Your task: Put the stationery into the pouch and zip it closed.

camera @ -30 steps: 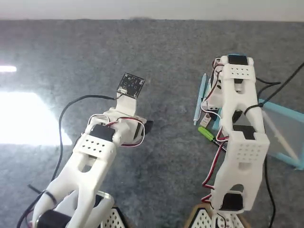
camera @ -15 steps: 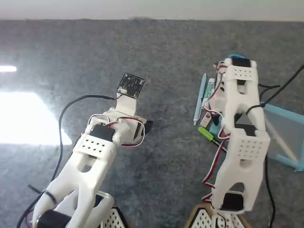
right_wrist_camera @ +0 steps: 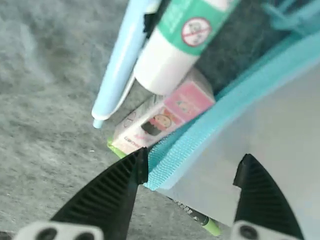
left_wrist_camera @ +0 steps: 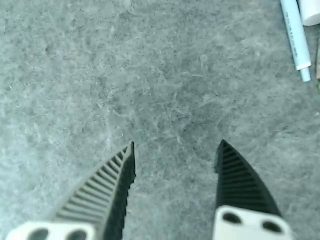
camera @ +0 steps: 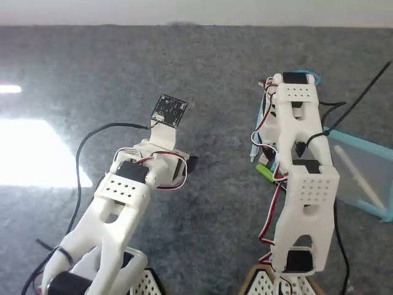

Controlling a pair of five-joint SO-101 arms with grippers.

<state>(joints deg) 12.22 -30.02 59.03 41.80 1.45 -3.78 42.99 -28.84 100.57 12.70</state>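
Swung leftward in the last second with the right arm (camera: 305,184); straddling the teal rim of the pouch (right_wrist_camera: 220,115) with the right gripper (right_wrist_camera: 195,155), spread wide, empty; left gripper (left_wrist_camera: 175,150) agape, unmoved; just beside that rim, outside: blue pen (right_wrist_camera: 122,65), glue stick (right_wrist_camera: 172,50), pink eraser (right_wrist_camera: 167,115); likely lining up a pick.

One pouch (right_wrist_camera: 200,135) is counted. One blue pen (right_wrist_camera: 122,60), one glue stick (right_wrist_camera: 175,45), one pink eraser (right_wrist_camera: 167,117) and one green pen (camera: 265,173) are seen.
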